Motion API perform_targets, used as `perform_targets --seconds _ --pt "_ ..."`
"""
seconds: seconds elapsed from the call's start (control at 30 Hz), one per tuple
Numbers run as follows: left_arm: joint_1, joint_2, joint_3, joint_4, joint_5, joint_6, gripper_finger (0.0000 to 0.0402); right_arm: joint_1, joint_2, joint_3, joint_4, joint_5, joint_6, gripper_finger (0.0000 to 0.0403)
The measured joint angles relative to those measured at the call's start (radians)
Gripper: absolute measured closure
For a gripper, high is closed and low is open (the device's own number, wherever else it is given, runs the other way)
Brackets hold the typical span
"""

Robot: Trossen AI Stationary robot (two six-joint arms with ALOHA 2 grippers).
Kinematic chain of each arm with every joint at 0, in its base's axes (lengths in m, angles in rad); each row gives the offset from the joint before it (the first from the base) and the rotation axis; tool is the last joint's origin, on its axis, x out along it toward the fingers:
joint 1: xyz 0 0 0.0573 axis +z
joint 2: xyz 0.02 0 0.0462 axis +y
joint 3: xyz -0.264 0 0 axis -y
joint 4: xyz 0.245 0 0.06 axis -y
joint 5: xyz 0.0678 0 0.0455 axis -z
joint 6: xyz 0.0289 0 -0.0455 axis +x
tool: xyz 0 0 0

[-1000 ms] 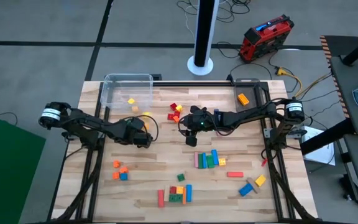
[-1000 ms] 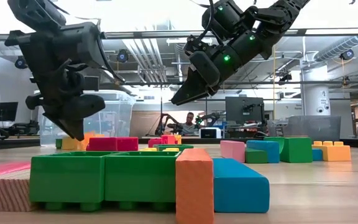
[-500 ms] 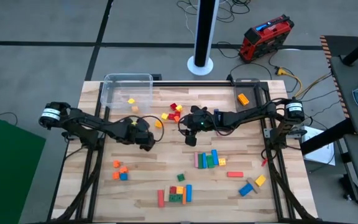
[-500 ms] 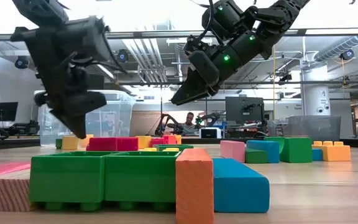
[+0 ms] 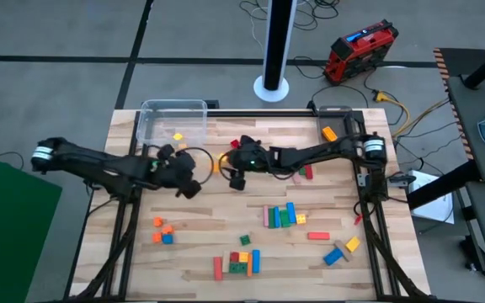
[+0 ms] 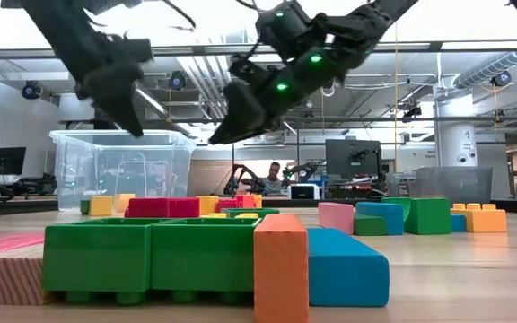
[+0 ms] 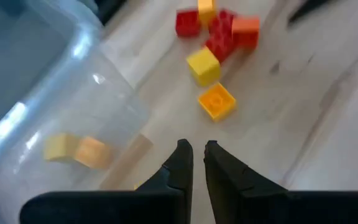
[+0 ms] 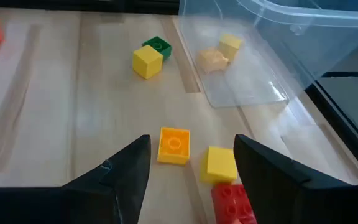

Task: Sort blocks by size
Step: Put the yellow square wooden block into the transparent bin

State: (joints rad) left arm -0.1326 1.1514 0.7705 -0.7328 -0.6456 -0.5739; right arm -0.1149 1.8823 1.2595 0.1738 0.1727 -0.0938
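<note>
Bright blocks lie scattered over the wooden table. An orange block (image 8: 174,146) and a yellow block (image 8: 221,165) lie flat on the wood next to a red block (image 8: 232,202), close to the clear tub (image 5: 173,122). My right gripper (image 5: 236,174) hovers open above them; the orange and yellow blocks show between its fingers, untouched. My left gripper (image 5: 190,180) hangs shut and empty above the table beside the tub, the same orange block (image 7: 217,101) ahead of it. The tub holds a yellow block (image 7: 59,148) and an orange one (image 7: 92,152).
Groups of blocks lie near the table's middle (image 5: 281,215), at the near left (image 5: 162,232), near the front (image 5: 241,261) and at the near right (image 5: 340,251). A small clear tray (image 5: 335,119) at the far right holds an orange block. A red block (image 5: 307,172) and a pink block lie under my right arm.
My left gripper has risen well above the table and drawn back a little toward the tub. My right gripper has travelled toward the table's left edge, over the orange and yellow blocks near the tub, staying high.
</note>
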Motion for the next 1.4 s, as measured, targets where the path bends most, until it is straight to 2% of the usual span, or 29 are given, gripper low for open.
perform_targets --seconds 0.2,0.47,0.63,1.07,1.4 --pt "-0.014 -0.159 -0.001 0.011 -0.049 0.064 0.0381 -0.039 0.119 0.129 -0.076 0.011 0.015 0.0158" --pt "-0.02 -0.273 -0.005 0.025 -0.055 0.152 0.0381 -0.096 0.243 0.252 -0.196 -0.028 0.033 0.013" --pt "-0.02 -0.297 -0.014 0.025 -0.064 0.173 0.0381 -0.114 0.279 0.278 -0.2 -0.072 0.044 0.0134" --pt "-0.02 -0.302 -0.079 0.043 -0.071 0.171 0.0381 -0.115 0.281 0.278 -0.221 -0.102 0.003 0.0174" --pt "-0.02 -0.302 -0.079 0.054 -0.071 0.17 0.0381 -0.115 0.282 0.277 -0.221 -0.102 -0.014 0.0154"
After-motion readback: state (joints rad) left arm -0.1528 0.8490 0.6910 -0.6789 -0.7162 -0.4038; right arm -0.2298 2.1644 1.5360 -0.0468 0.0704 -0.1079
